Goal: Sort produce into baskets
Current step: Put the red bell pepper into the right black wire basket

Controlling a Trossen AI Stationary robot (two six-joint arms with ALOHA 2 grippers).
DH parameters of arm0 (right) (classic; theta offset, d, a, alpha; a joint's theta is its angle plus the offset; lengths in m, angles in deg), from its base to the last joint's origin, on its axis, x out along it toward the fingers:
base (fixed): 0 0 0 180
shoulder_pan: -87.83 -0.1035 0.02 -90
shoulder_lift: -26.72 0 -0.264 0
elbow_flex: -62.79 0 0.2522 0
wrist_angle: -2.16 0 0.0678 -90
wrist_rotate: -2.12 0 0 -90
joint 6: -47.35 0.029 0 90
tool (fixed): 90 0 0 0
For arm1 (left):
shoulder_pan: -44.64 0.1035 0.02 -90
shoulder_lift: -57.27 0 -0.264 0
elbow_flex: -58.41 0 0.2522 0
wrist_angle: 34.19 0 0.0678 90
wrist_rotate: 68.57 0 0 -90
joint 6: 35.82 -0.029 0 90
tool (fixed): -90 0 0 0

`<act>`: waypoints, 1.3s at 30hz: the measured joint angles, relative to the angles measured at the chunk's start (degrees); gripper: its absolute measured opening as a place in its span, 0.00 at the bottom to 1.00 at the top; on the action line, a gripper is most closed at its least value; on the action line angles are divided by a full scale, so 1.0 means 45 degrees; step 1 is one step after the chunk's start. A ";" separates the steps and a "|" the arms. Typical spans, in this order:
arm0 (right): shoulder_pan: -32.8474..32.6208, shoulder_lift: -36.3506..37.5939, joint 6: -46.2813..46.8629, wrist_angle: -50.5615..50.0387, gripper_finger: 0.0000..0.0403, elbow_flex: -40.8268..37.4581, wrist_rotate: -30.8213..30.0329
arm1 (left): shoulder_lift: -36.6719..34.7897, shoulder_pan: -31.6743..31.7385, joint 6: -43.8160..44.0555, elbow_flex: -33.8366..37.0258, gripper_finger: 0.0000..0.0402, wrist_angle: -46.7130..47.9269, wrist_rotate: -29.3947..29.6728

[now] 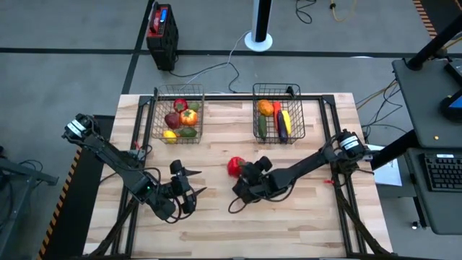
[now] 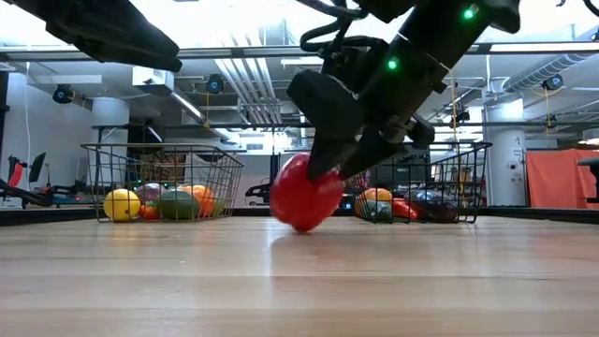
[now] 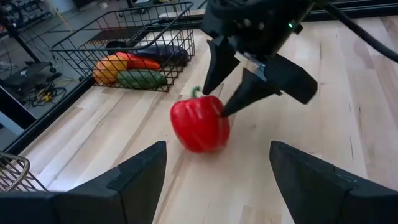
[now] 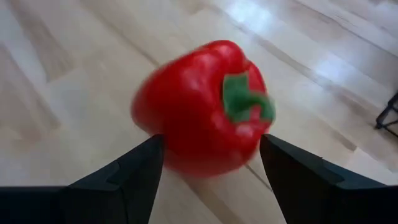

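A red bell pepper with a green stem is at the middle of the wooden table. My right gripper comes at it from the right and is part open. My left gripper is open and empty, a short way to the pepper's left and pointing at it. Two wire baskets stand at the table's far side. The left basket holds red, orange, yellow and green pieces. The right basket holds orange, red, yellow, green and purple pieces. My right gripper has its two fingertips against the pepper's body. The fingers slant down from the table's right. The pepper is tilted below them; I cannot tell whether its lower end is on the table or just above it.
Dark frame rails run along the table's left and right sides. A dark cable loops on the table near the right arm. A red-and-black box stands on the floor beyond the table. Bare wood lies along the near edge.
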 joint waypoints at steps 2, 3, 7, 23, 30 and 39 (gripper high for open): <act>-0.0112 -0.0009 -0.0188 -0.0045 0.64 0.0095 0.0026 | 0.0000 -0.0001 0.0000 0.0000 0.66 -0.0047 -0.0023; -0.0153 0.0012 -0.0281 -0.0055 0.63 0.0189 -0.0017 | 0.0000 -0.0001 0.0000 0.0000 0.66 -0.0080 -0.0087; -0.0267 0.0129 -0.0836 -0.0163 0.62 0.0493 -0.0041 | 0.0030 0.0004 0.0000 0.0000 0.66 -0.0172 -0.0433; -0.0638 0.2186 0.1119 -0.4373 0.66 0.1054 0.0320 | 0.1823 0.0996 -0.0877 -0.0058 0.66 -0.2303 -0.1302; -0.0600 0.2882 0.3876 -0.6006 0.77 0.1049 0.0973 | 0.2171 0.1578 -0.2001 -0.0058 0.63 -0.3491 -0.1694; -0.0565 0.2401 0.0032 -0.5597 0.87 0.0884 0.0810 | 0.2382 0.2154 -0.2429 -0.0019 0.58 -0.3488 -0.2264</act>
